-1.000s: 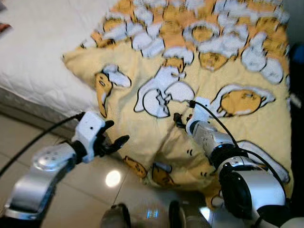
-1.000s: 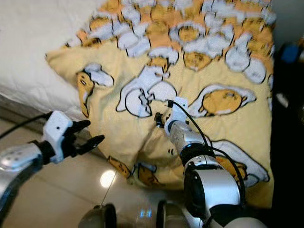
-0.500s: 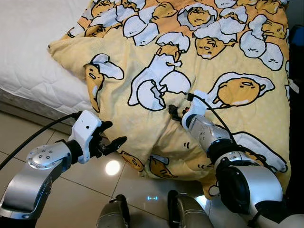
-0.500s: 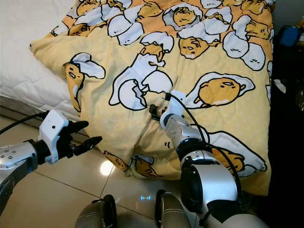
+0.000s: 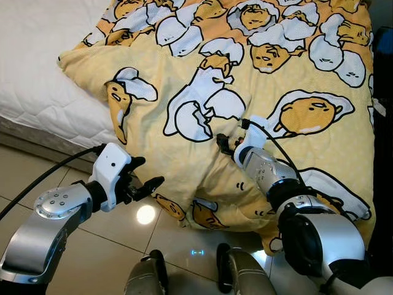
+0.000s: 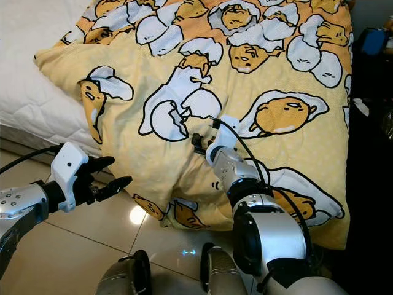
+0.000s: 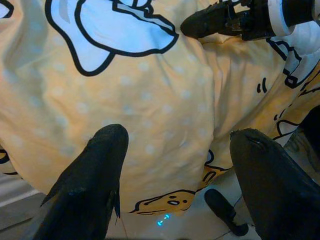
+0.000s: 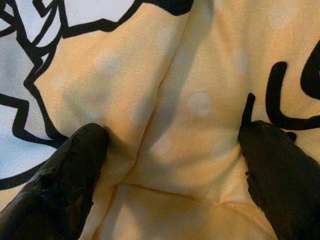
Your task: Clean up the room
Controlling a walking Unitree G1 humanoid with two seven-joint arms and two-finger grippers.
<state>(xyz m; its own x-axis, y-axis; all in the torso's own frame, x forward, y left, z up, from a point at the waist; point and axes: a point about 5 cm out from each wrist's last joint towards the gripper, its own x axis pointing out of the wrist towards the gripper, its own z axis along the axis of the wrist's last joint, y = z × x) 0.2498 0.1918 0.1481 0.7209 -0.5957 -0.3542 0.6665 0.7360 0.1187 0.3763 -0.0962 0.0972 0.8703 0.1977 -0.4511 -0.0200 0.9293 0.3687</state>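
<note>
While my right gripper presses its spread fingers into the yellow egg-print blanket, a raised fold of cloth sits between them but is not yet pinched, so I count that claw as open and touching the fabric. The blanket lies across the white mattress and drapes over the bed's near edge, its lower hem hanging down to the tiled floor just ahead of my feet. Its long run goes away from me up the bed, and the fold under my right claw runs roughly along that same line. My left gripper hovers open just beside the hanging edge, apart from it, over bare tile. I judge the right claw is the nearer one and only needs to close on the ridge; the left has free room to reach sideways for the drooping corner. Watch the dark furniture close on my right, which limits a swing that way.
</note>
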